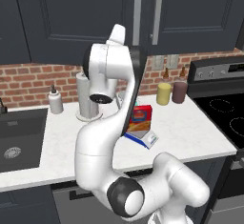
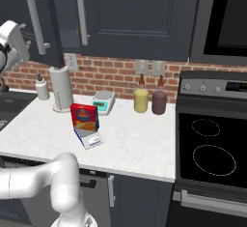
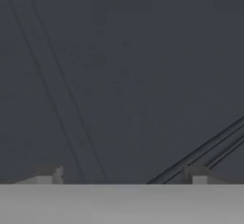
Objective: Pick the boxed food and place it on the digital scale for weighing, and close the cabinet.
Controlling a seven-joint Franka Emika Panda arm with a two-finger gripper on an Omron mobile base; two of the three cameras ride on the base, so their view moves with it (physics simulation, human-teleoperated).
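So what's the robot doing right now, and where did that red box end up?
Gripper open, empty, up against the cabinet door. Boxed food already standing on the digital scale. Nothing in the way.

Cabinet [image 2: 140,18]: matt painted panels, brushed silver metal bar handles [image 2: 81,13]. Tabletop [image 2: 140,144]: smooth, white, faintly speckled stone. Boxed food [image 2: 85,117]: printed cardboard. Digital scale [image 2: 90,139]: smooth plastic. Backsplash [image 2: 111,74]: rough red brick.

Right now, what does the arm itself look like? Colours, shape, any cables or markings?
The arm is glossy white with rounded, tubular links and dark charcoal joint caps. A dark panel runs along one link near the wrist. The gripper has two small pale grey finger tips. No cables or markings visible.
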